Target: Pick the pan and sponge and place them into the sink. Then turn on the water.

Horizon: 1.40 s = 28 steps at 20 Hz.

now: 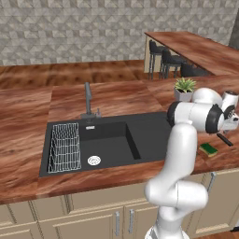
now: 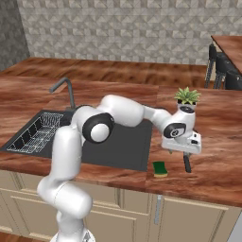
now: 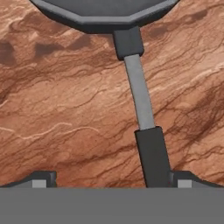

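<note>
The gripper [image 3: 109,179] hangs low over the wooden surface [image 3: 65,109] with its jaws spread wide and nothing between them — the fingertips [image 3: 41,178] sit far apart at the bottom of the hand view. The pan's handle [image 3: 144,131] runs down from the pan [image 3: 105,13] toward the right fingertip, lying flat on the surface just beside it; whether they touch I cannot tell. From the right base view the hand hovers right of the sink [image 2: 127,151], above the handle end [image 2: 187,163]. The sponge [image 2: 159,168] lies just beside it near the front edge. A plant [image 2: 187,98] stands behind — the faucet [image 1: 87,100] rises behind the basin, a wire rack [image 1: 64,147] at its left.
</note>
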Available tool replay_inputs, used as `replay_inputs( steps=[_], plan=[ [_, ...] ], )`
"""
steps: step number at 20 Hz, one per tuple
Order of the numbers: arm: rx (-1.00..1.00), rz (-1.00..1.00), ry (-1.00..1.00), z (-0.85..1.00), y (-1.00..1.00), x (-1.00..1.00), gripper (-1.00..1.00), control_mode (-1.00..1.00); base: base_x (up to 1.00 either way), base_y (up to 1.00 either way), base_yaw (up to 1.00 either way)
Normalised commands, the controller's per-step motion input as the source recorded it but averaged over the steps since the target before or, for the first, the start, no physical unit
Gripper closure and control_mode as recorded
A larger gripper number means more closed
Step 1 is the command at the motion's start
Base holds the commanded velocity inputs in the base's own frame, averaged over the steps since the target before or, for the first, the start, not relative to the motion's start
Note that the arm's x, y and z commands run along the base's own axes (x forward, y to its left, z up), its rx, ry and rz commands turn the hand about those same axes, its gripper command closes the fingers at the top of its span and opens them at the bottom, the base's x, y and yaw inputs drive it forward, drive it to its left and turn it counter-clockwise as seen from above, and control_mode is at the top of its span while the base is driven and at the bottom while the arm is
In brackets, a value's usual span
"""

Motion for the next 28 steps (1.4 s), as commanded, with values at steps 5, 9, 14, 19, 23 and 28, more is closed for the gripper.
replay_inputs(
  steps=[5,9,14,19,23,28],
  plan=[
    [0.00,0.02,0.00,-0.21,-0.10,0.09,-1.00,-1.00,0.00,0.00,0.00],
    [0.00,0.02,0.00,-0.20,-0.10,0.07,-1.00,-1.00,0.00,0.00,0.00],
    [0.00,0.03,0.00,-0.20,-0.11,0.06,-1.00,-1.00,0.00,0.00,0.00],
    [0.00,0.04,0.00,-0.20,-0.11,0.04,-1.00,-1.00,0.00,0.00,0.00],
    [0.00,0.04,0.00,-0.21,-0.09,0.04,-1.00,-1.00,0.00,0.00,0.00],
    [0.00,0.04,0.00,-0.23,-0.05,0.04,1.00,-1.00,0.00,0.00,0.00]
  ],
)
